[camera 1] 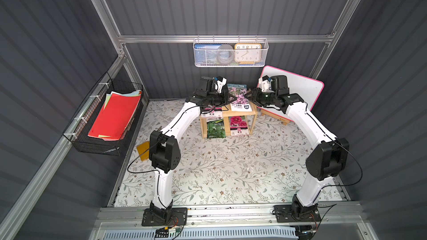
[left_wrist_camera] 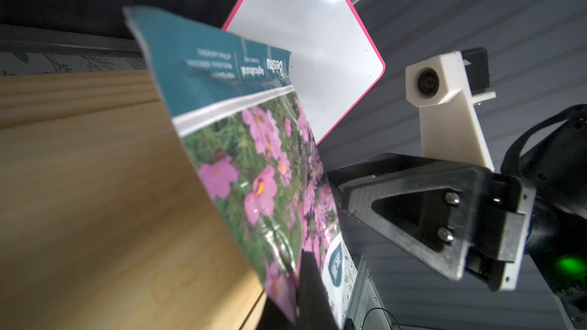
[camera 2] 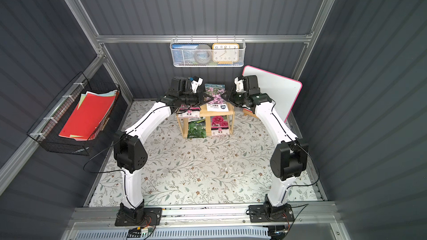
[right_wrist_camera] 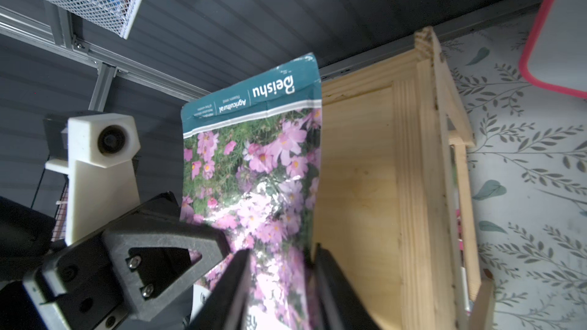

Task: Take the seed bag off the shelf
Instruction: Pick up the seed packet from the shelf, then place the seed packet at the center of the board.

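The seed bag (camera 1: 238,94) (camera 2: 216,93), with pink flowers and a teal header, stands tilted on top of the bamboo shelf (camera 1: 254,121) (camera 2: 232,121). My left gripper (camera 1: 231,98) (camera 2: 210,99) is shut on the bag's left edge; in the left wrist view its dark fingers (left_wrist_camera: 313,293) pinch the bag (left_wrist_camera: 254,160) over the shelf board (left_wrist_camera: 95,185). From the other side my right gripper (camera 1: 246,95) (camera 2: 223,95) reaches in. It (right_wrist_camera: 279,257) is open, its fingers apart on either side of the bag (right_wrist_camera: 254,160), beside the board (right_wrist_camera: 359,185).
More seed packets sit in the shelf's lower tier (camera 1: 216,129) (camera 1: 238,125), and one hangs at its top left (camera 1: 211,114). A pink-rimmed whiteboard (camera 1: 298,88) leans behind my right arm. A white mesh basket (camera 1: 231,63) hangs above, and a black wire basket (camera 1: 101,144) on the left wall.
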Available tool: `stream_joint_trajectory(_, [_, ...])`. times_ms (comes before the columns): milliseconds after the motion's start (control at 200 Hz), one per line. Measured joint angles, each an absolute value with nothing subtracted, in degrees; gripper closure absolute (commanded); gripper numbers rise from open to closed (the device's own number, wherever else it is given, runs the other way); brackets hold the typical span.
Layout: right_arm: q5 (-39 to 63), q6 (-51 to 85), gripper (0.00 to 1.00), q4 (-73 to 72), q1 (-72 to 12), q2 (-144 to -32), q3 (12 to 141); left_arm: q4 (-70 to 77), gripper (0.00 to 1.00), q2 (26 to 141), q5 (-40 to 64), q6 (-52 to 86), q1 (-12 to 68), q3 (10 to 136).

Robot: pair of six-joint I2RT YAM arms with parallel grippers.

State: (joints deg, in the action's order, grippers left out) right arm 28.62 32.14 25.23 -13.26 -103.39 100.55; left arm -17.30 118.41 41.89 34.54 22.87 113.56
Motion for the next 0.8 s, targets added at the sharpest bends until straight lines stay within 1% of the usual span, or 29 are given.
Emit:
stream_joint_trajectory(115, [27.8,32.1,0.26,25.4,-13.3,-103.0,100.5,-17.3,1.0,118.4,41.8,34.5,22.9,113.2])
stream_joint_trajectory(285, [26.6,30.8,0.15,27.1,-13.2,-100.4,100.3,-17.4,1.0,117.1,41.7,34.5,22.9,111.3])
stream_joint_trajectory(430, [25.6,29.9,0.12,27.9,-12.9,-96.7,99.4,-17.0,1.0,112.4,41.2,34.6,22.9,107.1])
stream_joint_trajectory(595, [24.2,29.2,0.11,28.5,-11.7,-92.9,97.2,-14.8,1.0,103.1,40.1,35.5,23.8,100.1])
stream_joint_trajectory(700, [22.9,28.6,0.11,29.1,-11.0,-91.1,95.4,-12.2,1.0,96.5,38.5,36.5,26.7,94.1])
stream_joint_trajectory(795, [21.9,28.0,0.11,30.0,-10.4,-89.6,93.8,-9.4,1.0,91.2,36.1,38.1,31.1,87.7])
